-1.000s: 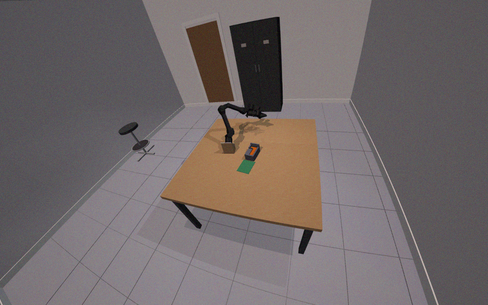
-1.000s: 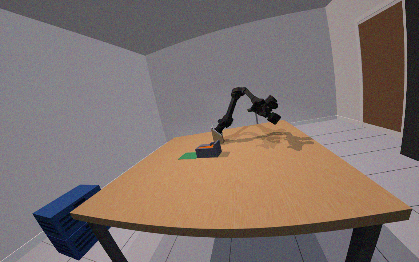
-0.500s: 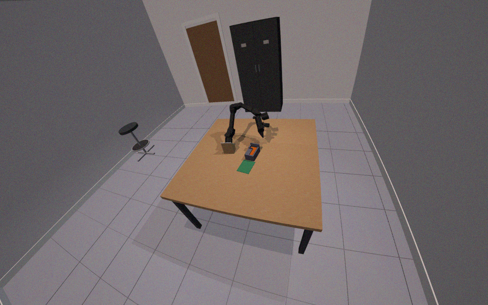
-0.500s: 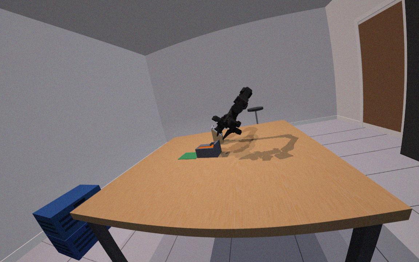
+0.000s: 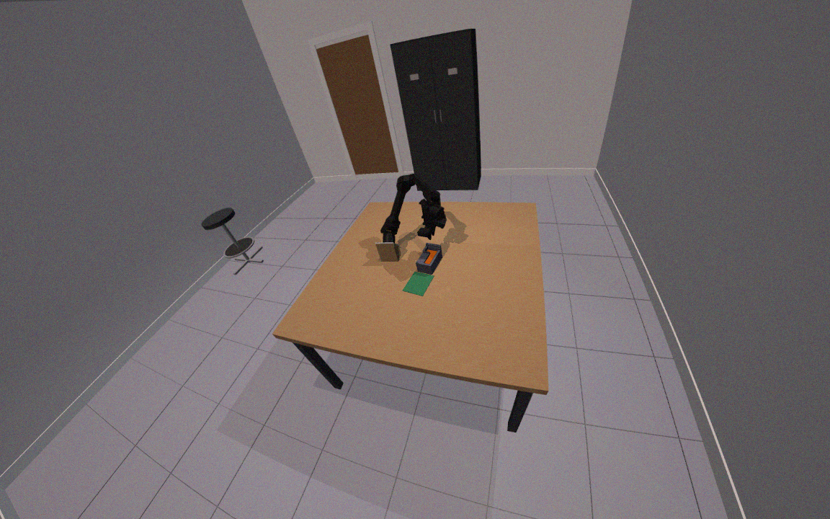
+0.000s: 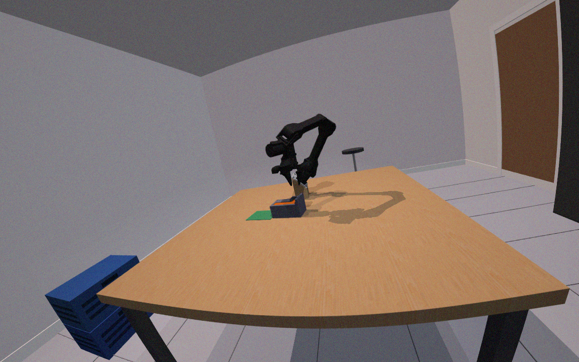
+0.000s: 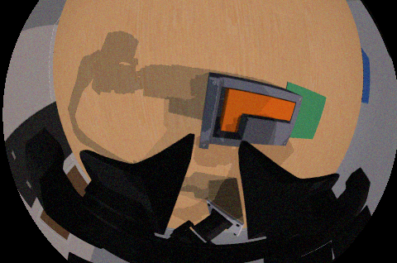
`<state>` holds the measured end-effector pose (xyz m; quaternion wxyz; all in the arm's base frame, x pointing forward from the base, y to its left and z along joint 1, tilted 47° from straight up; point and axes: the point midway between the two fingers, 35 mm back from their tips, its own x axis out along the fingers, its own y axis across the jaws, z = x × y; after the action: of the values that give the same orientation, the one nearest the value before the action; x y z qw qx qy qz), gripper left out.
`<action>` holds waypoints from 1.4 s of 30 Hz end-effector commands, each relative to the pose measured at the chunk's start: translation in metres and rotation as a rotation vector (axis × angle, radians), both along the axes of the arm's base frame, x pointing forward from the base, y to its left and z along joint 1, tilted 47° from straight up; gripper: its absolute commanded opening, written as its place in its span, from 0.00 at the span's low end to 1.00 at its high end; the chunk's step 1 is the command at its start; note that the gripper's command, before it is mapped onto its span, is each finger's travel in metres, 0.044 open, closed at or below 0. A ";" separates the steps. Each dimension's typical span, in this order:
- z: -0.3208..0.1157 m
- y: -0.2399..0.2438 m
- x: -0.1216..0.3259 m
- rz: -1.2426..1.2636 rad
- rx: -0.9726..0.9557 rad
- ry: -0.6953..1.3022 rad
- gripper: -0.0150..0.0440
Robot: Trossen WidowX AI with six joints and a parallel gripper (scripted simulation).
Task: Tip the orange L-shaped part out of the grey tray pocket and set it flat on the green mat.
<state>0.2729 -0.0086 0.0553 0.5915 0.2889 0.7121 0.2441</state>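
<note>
Hanging above the table (image 5: 470, 309), the gripper (image 7: 215, 159) points down with its fingers partly closed, a gap between the tips and nothing in it. In the wrist view the part (image 7: 251, 109) lies ahead of the fingertips, apart from them, seated in the pocket of the tray (image 7: 208, 109); its long bar runs toward the mat (image 7: 309, 114) and its short leg sits at the end nearer the left fingertip. The tray's near wall lies just past the tips. The mat touches the tray's right-hand end. From the exterior view the gripper (image 6: 295, 180) is above and behind the tray (image 6: 287, 209), not touching it, and the part (image 6: 288, 202) shows only as an orange strip at the tray's top.
</note>
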 end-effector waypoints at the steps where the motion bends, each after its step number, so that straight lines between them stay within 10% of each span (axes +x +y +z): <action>1: 0.001 0.002 0.003 -0.003 0.018 -0.007 0.56; 42: -0.073 0.079 -0.011 -0.003 0.022 -0.008 0.56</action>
<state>0.2653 0.0709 -0.0138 0.5962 0.2937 0.7013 0.2578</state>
